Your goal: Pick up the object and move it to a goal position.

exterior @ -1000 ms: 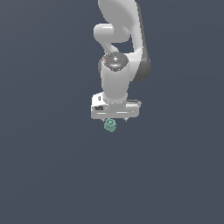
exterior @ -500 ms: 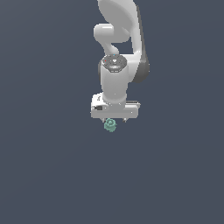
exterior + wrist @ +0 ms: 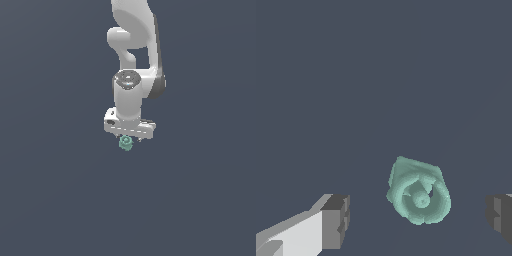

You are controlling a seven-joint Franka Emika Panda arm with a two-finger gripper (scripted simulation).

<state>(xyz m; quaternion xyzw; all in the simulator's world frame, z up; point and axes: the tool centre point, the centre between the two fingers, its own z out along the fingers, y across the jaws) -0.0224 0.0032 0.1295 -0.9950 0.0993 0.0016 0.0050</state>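
In the exterior view we see the white-grey arm (image 3: 134,60) come down from twelve o'clock and end in the white bar of the tool (image 3: 129,140), which points straight down. The object (image 3: 125,143), a small teal-green knobbly lump, sits just under that bar, at about six o'clock from the wrist and a little toward the exterior view's left of the bar's middle. Around it we see only the plain dark blue-grey ground (image 3: 60,190); we cannot tell from this view whether the lump rests on that ground or hangs off it.

In the wrist view we look down on the lump (image 3: 418,192): roundish, with ringed ridges around a small central knob and a flatter flap at one side. The two dark grey fingertips (image 3: 336,221) stand well apart, one on either side of it, with bare ground showing between each pad and the lump. So we read the tool (image 3: 418,216) as released, its jaws spread wide and touching nothing, with the object lying between them, nearer the second pad (image 3: 499,216) than the first.
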